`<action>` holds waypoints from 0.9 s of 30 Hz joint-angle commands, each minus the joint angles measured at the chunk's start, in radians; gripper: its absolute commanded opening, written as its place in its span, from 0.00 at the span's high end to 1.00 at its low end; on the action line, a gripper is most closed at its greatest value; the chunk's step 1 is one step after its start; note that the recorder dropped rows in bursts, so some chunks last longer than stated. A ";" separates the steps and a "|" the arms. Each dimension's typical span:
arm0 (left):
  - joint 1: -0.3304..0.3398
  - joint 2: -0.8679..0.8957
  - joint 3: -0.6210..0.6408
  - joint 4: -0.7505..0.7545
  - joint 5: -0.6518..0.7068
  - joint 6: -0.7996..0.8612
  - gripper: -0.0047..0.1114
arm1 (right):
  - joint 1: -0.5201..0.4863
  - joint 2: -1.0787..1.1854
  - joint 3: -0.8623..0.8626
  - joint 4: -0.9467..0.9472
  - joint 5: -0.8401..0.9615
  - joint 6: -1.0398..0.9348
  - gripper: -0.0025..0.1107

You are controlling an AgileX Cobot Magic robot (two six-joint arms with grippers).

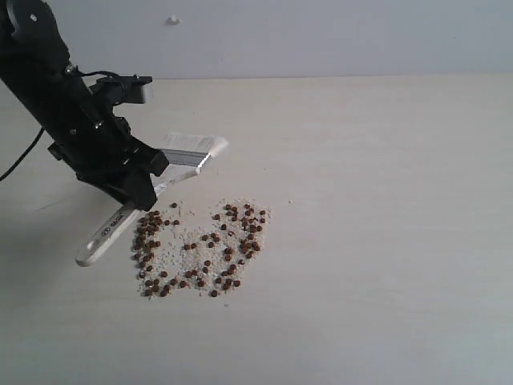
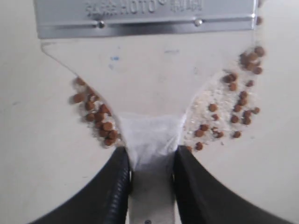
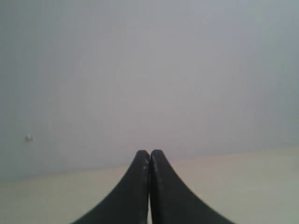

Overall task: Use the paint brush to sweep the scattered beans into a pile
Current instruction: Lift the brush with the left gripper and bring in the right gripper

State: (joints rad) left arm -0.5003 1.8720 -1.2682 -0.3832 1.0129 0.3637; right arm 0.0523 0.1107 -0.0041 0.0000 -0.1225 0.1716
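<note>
Biggest worry first: the table (image 1: pixel 385 241) is wide and flat, so a fast stroke could send round beans rolling well away from the patch. Next, the left gripper (image 2: pixel 152 150) is clamped on the paint brush (image 2: pixel 149 79) at the narrow white-wrapped neck of its handle, and a wide head pushed sideways could twist in that pinch. The handle's tail hangs over bare table to the left of the beans (image 1: pixel 149 233). They lie in a loose ring-shaped patch just beside the brush head, on the camera side. That's no pile yet, and the pale grains (image 1: pixel 180 241) may smear rather than gather.

Hard to see: from outside the arm covers the grip, and the wrist camera cuts off the bristles past the ferrule (image 2: pixel 145 18) – can't tell if they touch the table. The right gripper (image 3: pixel 149 156) has its jaws pressed together on nothing and is facing a wall, out of the exterior shot.
</note>
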 commanded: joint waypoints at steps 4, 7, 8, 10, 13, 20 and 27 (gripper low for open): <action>0.001 0.005 -0.051 -0.035 0.107 0.059 0.96 | -0.006 -0.005 0.004 -0.174 -0.372 0.411 0.98; 0.001 0.005 -0.073 -0.017 0.149 0.059 0.96 | -0.006 0.016 -0.010 -0.621 -0.613 0.562 0.98; 0.001 0.005 -0.082 -0.017 0.165 0.059 0.96 | -0.006 0.031 -0.038 -0.795 -0.681 0.608 0.98; 0.001 0.005 -0.101 -0.011 0.202 0.061 0.96 | -0.006 0.079 -0.109 -1.076 -0.750 0.709 0.98; 0.001 0.005 -0.137 0.010 0.208 0.063 0.96 | -0.006 0.193 -0.210 -1.227 -0.748 0.846 0.98; 0.001 0.001 -0.153 0.036 0.208 0.097 0.96 | -0.006 0.564 -0.361 -1.309 -0.914 0.608 0.98; 0.001 0.001 -0.153 0.032 0.208 0.117 0.96 | -0.004 0.976 -0.553 -1.457 -0.887 0.521 0.98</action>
State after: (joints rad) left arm -0.5003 1.8807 -1.4120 -0.3458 1.2202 0.4675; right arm 0.0508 0.9441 -0.4880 -1.4150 -1.0313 0.7510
